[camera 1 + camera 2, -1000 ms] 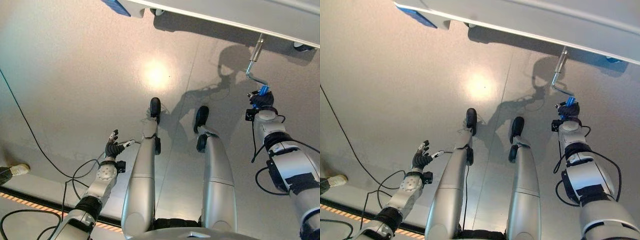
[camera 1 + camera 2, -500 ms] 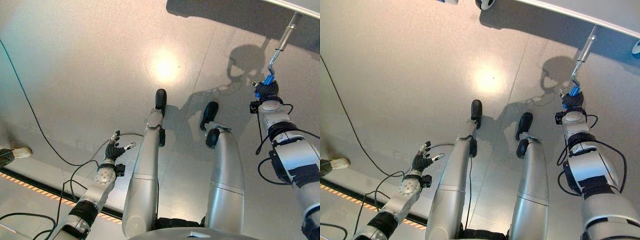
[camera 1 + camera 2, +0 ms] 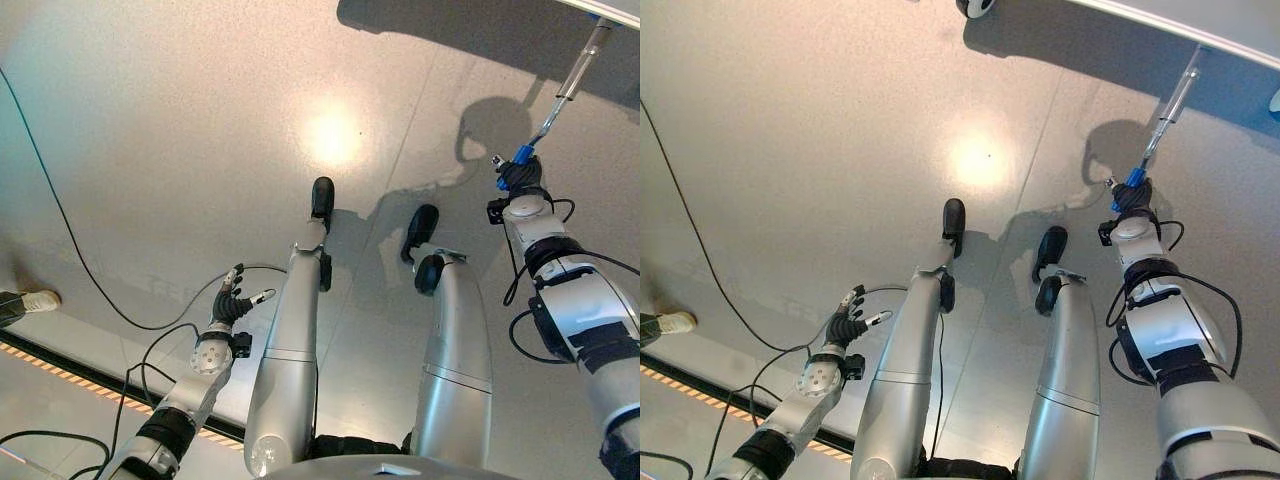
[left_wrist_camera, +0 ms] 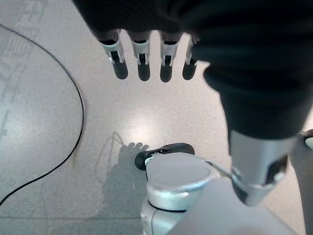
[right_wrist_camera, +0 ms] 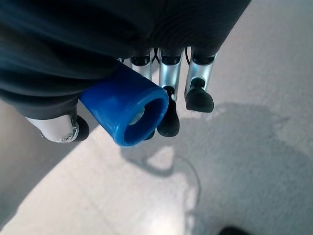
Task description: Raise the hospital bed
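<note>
We are cranking. Our right hand (image 3: 521, 178) is wrapped around the blue grip (image 5: 128, 113) of the bed's hand crank (image 3: 568, 88); in the right wrist view the fingers (image 5: 168, 98) are curling round the blue sleeve and the thumb is closing from the other side, so the hold looks firm.

What has changed over the last second: the crank's steel offset was showing as a clear dogleg below the bed frame (image 3: 1160, 22), with the grip hanging well down from the frame. Now the shaft and offset are reading almost as one straight line running from the frame down to the grip, and the hand is sitting farther from the frame than it was. The camera has also tilted, so part of that shift is ours, but the change in the crank's shape is real: the handle is sweeping round its axis.

We are reading this as mid-turn, not finished. Nothing in view is telling us how high the bed is sitting, so we cannot judge how many turns are left.

Our left hand (image 3: 232, 303) is hanging far from the crank, over bare floor (image 3: 180, 150), fingers (image 4: 142, 58) straight and loose, holding nothing. It is idling.

Next part of the sweep is likely carrying the grip out to the left, still well away from the frame; we are expecting the wrist to need to rotate with it or the fingers may slide off the sleeve.

A bed caster (image 3: 976, 7) is showing by the frame, well away from the crank. A person's shoe (image 3: 33, 299) is at the edge of the floor, far from the crank too.
</note>
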Controlling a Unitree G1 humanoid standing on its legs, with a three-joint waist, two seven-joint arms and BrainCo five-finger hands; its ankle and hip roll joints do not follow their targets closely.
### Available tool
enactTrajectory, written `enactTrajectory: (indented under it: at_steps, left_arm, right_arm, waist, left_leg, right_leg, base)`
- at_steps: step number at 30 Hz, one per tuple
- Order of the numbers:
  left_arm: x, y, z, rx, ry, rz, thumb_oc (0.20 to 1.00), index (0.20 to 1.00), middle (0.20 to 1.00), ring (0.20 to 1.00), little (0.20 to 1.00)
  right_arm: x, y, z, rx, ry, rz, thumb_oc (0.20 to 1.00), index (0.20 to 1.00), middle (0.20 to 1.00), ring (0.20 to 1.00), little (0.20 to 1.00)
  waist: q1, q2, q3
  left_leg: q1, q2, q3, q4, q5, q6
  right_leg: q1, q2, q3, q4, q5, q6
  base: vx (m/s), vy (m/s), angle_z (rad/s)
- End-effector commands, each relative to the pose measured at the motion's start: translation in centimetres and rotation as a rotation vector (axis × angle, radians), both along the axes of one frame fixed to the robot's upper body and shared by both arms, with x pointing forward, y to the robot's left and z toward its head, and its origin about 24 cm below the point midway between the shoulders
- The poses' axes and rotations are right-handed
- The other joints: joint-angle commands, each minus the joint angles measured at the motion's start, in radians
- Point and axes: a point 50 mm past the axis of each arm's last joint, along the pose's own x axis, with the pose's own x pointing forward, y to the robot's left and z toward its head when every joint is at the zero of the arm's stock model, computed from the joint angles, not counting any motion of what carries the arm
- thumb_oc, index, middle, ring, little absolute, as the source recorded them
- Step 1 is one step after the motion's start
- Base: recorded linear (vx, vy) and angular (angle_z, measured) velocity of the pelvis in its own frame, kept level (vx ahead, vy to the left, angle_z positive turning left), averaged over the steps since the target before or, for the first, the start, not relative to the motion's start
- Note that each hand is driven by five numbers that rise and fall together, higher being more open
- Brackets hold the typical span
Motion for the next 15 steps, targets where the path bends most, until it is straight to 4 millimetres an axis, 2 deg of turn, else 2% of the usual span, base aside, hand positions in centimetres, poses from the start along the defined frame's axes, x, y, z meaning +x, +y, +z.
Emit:
enactTrajectory:
  at_steps: [1, 4, 5, 9, 12, 15]
  left_arm:
    - [-1.5, 1.2, -1.0, -0.004, 0.041, 0.056, 1.0, 1.0, 1.0, 1.0, 1.0]
    - [-1.5, 1.5, -1.0, -0.004, 0.04, 0.081, 1.0, 1.0, 1.0, 1.0, 1.0]
    - [-1.6, 1.6, -1.0, -0.004, 0.04, 0.082, 1.0, 1.0, 1.0, 1.0, 1.0]
    - [-1.6, 1.9, -1.1, 0.006, 0.049, 0.107, 1.0, 1.0, 1.0, 1.0, 1.0]
    - [-1.7, 2.1, -1.3, 0.011, 0.059, 0.121, 1.0, 1.0, 1.0, 1.0, 1.0]
    - [-1.8, 2.2, -1.6, 0.018, 0.069, 0.13, 1.0, 1.0, 1.0, 1.0, 1.0]
  right_arm:
    - [2.1, 6.8, 4.8, -0.181, -0.173, 0.288, 0.2, 0.2, 0.2, 0.2, 0.2]
    - [2.2, 10.5, 5.6, -0.166, -0.246, 0.405, 0.2, 0.2, 0.2, 0.2, 0.2]
    - [2.2, 10.5, 5.5, -0.166, -0.246, 0.406, 0.2, 0.2, 0.2, 0.2, 0.2]
    - [1.3, 15.1, 6.5, -0.119, -0.361, 0.571, 0.2, 0.2, 0.2, 0.2, 0.2]
    - [0.4, 16.8, 7.3, -0.084, -0.429, 0.647, 0.2, 0.2, 0.2, 0.2, 0.2]
    - [0.0, 17.2, 7.9, -0.062, -0.472, 0.673, 0.2, 0.2, 0.2, 0.2, 0.2]
  waist:
    - [0.004, 0.088, -0.017]
    - [-0.005, 0.072, -0.017]
    - [-0.006, 0.071, -0.017]
    - [-0.023, 0.049, -0.017]
    - [-0.033, 0.038, -0.017]
    - [-0.038, 0.033, -0.017]
  left_leg:
    - [-0.004, 0.006, 0.0, 0.157, -0.132, 0.028]
    - [0.004, 0.009, 0.001, 0.153, -0.135, 0.029]
    - [0.004, 0.009, 0.001, 0.153, -0.135, 0.029]
    - [0.016, 0.012, 0.004, 0.147, -0.135, 0.032]
    - [0.027, 0.016, 0.007, 0.131, -0.129, 0.031]
    - [0.041, 0.019, 0.01, 0.111, -0.124, 0.031]
  right_leg:
    - [0.038, -0.006, 0.044, -0.033, 0.057, 0.146]
    - [0.045, -0.007, 0.046, -0.044, 0.059, 0.144]
    - [0.045, -0.007, 0.046, -0.044, 0.059, 0.144]
    - [0.059, -0.003, 0.051, -0.058, 0.063, 0.142]
    - [0.073, -0.005, 0.054, -0.075, 0.071, 0.141]
    - [0.083, -0.005, 0.056, -0.093, 0.076, 0.14]
  base:
    - [0.01, 0.042, -0.03]
    - [0.0, 0.021, -0.02]
    - [0.0, 0.015, -0.03]
    - [0.0, 0.013, -0.03]
    - [0.0, 0.0, 0.0]
    - [0.0, 0.0, 0.0]
